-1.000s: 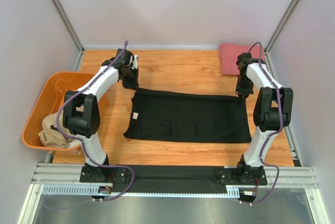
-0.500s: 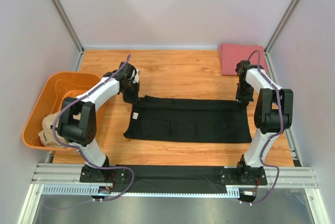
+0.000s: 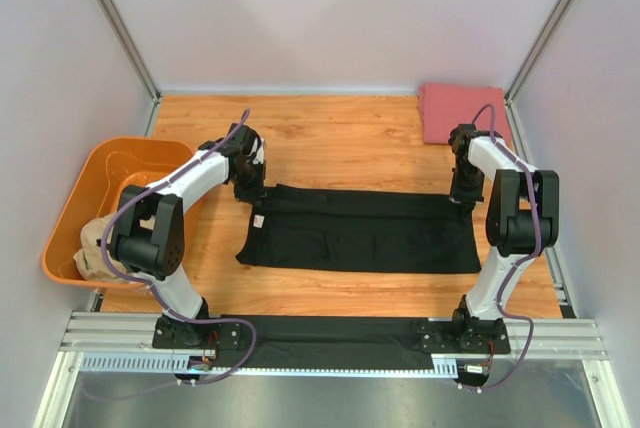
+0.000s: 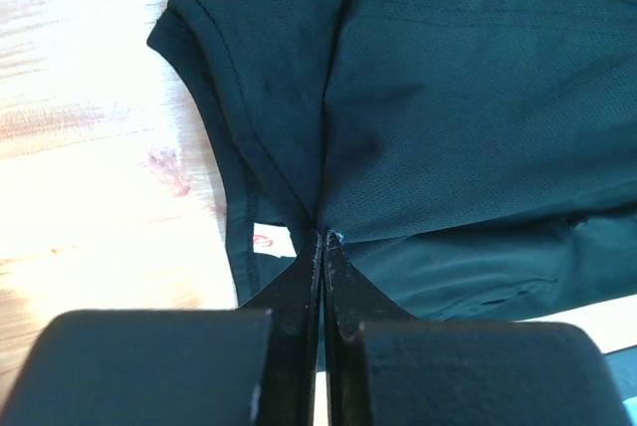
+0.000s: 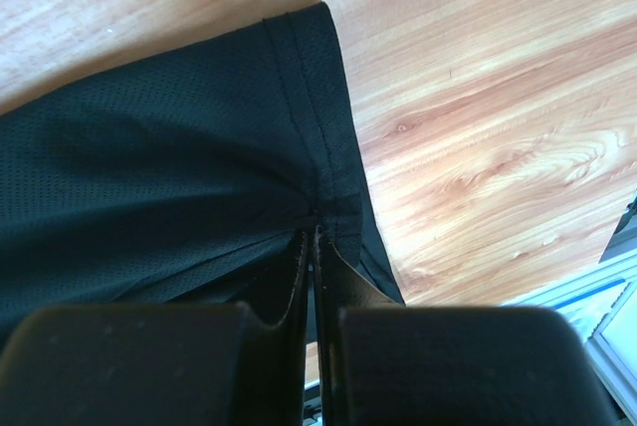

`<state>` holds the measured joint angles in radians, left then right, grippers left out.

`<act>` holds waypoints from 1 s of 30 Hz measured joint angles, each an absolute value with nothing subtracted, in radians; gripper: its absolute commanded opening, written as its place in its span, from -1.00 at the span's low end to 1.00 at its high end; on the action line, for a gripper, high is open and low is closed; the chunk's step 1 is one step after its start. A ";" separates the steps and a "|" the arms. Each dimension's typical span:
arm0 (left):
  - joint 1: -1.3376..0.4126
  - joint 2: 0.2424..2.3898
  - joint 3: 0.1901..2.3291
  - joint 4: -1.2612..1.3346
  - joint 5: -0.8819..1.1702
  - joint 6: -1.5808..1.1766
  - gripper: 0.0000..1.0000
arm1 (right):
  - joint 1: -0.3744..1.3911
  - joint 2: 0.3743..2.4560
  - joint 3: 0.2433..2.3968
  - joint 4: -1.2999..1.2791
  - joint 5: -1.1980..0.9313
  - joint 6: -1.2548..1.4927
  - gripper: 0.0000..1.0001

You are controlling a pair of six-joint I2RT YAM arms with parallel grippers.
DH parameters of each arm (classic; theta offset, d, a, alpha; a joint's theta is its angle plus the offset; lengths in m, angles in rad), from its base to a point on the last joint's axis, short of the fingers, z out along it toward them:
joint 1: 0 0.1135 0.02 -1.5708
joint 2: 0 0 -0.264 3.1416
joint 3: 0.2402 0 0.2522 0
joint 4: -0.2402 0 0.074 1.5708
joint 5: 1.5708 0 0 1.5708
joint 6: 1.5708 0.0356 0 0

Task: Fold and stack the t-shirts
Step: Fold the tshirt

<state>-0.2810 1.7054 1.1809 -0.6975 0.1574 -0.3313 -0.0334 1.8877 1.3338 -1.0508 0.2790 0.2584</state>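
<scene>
Though neck label (image 4: 267, 239) illegible, left claw (image 4: 323, 237) and right claw (image 5: 311, 232) each tight on black t-shirt (image 3: 370, 233).

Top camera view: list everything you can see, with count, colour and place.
black t-shirt: one, black, mid-table, partly folded
pinkish-red t-shirt: one, pinkish-red, folded, far right corner
tan t-shirt: one, tan, bunched in the tub
tub: one, orange, off the table's left edge
table: one, light wood, under the shirts
left hand: one, black, shut on the black t-shirt's neck end
right hand: one, black, shut on its hem end
</scene>
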 measured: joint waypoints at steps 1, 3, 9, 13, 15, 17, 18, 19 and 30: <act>-0.281 1.705 1.181 -0.699 0.157 -0.332 -1.00 | -0.033 1.887 1.330 -1.051 0.279 0.258 -0.99; -0.281 1.705 1.181 -0.699 0.157 -0.332 -1.00 | -0.033 1.886 1.328 -1.052 0.279 0.258 -0.99; -0.281 1.705 1.176 -0.699 0.156 -0.334 -1.00 | -0.033 1.885 1.328 -1.051 0.279 0.258 -0.99; -0.281 1.703 1.163 -0.704 0.157 -0.337 -1.00 | -0.033 1.885 1.325 -1.051 0.279 0.258 -0.99; -0.282 1.692 1.151 -0.705 0.156 -0.340 -1.00 | -0.033 1.885 1.324 -1.052 0.279 0.258 -0.99; -0.282 1.668 1.137 -0.707 0.156 -0.348 -1.00 | -0.033 1.885 1.324 -1.052 0.279 0.258 -0.99; -0.283 1.654 1.133 -0.707 0.156 -0.353 -1.00 | -0.033 1.885 1.324 -1.052 0.279 0.258 -0.99; -0.284 1.640 1.131 -0.707 0.156 -0.356 -1.00 | -0.033 1.885 1.324 -1.052 0.280 0.258 -0.99; -0.290 1.625 1.105 -0.715 0.155 -0.379 -1.00 | -0.034 1.885 1.322 -1.053 0.287 0.258 -0.99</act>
